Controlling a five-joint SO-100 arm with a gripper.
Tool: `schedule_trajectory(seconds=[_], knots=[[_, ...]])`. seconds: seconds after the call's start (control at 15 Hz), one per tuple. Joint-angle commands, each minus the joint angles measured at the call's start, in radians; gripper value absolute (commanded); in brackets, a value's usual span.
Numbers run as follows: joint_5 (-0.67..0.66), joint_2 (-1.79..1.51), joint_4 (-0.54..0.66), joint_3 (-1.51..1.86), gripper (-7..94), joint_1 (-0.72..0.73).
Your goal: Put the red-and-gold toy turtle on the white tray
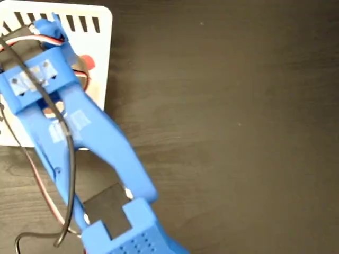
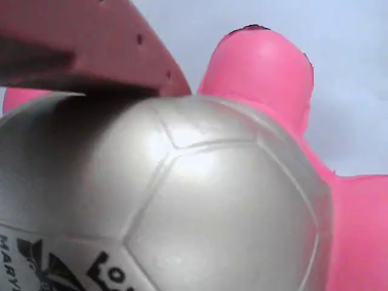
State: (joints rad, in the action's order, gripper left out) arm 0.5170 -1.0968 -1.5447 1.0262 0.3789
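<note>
While the blue arm (image 1: 79, 137) reaches across the dark wood table (image 1: 228, 106) to the top-left corner of the fixed view, its gripper (image 1: 63, 79) hangs over the white tray (image 1: 103, 32) with the red-and-gold toy turtle (image 2: 200, 200) pressed close beneath one finger (image 2: 91, 48). From the wrist view the domed shell fills the frame, a finger lying against its top, so the gripper appears to be holding the turtle, though the opposing finger is out of sight and the grip cannot be confirmed outright. White surface shows behind the toy's head, which suggests it is above or on the tray; contact with the tray cannot be judged. By these pictures, placing looks nearly done: the sound course would be to lower until the feet settle flat, well inside the tray's edge, part the fingers slowly so the smooth shell does not roll or cling, then lift straight up. In the fixed view, only a sliver of red (image 1: 87, 63) shows past the arm, which covers most of the tray; the shell's black print is cropped and unreadable.
</note>
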Motion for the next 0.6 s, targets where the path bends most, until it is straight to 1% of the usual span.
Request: schedule_trajectory(seconds=[0.0, 0.07, 0.27, 0.33, 0.47, 0.53], knots=[[0.000, -0.052, -0.005, -0.038, 49, 0.025], [-0.006, -0.054, -0.012, -0.037, 55, 0.031], [-0.014, -0.054, -0.037, -0.034, 62, 0.044], [-0.014, -0.055, -0.038, -0.026, 67, 0.046], [-0.009, -0.074, -0.040, -0.014, 66, 0.046], [-0.002, -0.107, -0.034, 0.005, 54, 0.041]])
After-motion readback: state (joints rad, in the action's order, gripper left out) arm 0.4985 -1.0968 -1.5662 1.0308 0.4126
